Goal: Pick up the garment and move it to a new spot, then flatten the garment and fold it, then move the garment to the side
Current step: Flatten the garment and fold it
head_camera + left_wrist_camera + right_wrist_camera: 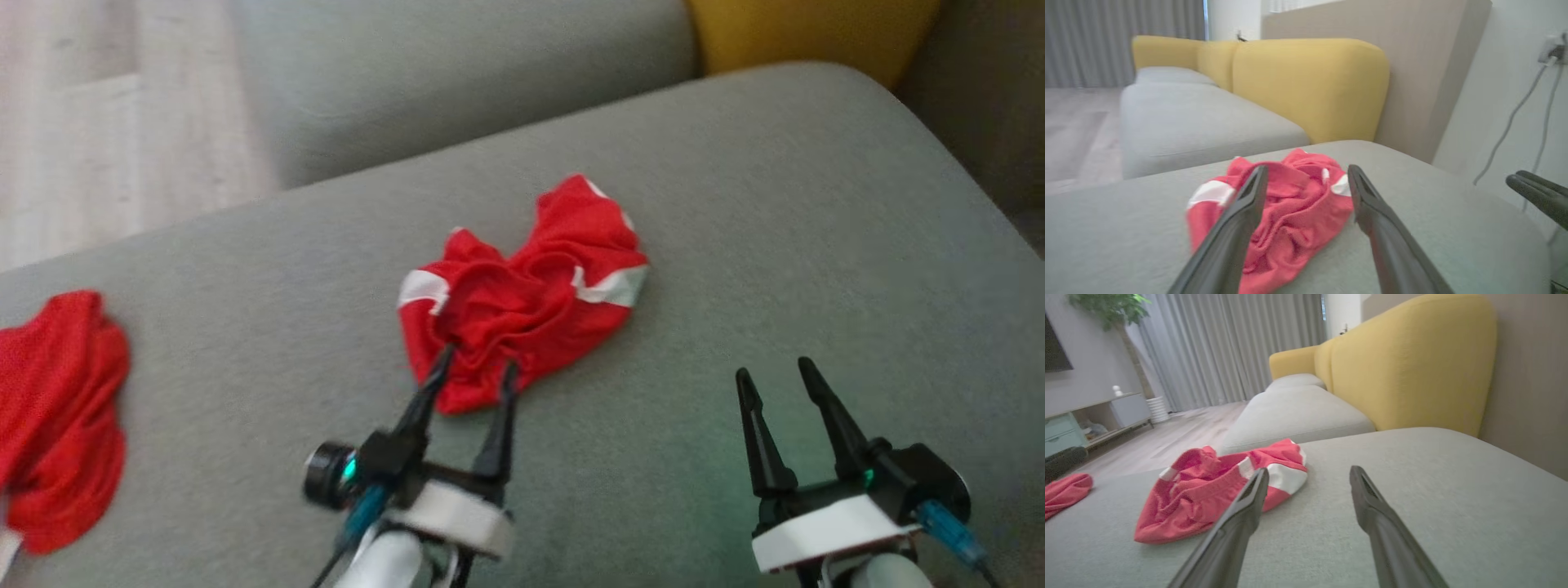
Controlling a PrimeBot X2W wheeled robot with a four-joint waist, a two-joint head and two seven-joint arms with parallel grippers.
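Garment (522, 298) (red, white-trimmed) lies crumpled; left gripper (479, 358) and right gripper (773, 367) both gape.

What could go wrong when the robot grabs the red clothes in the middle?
The garment is bunched up, so the open left gripper at its near edge might pinch just one thin fold and lose it. The right gripper is off over bare cushion, so a one-handed lift could leave it crumpled. Another red cloth lies to the left; they might get mixed.
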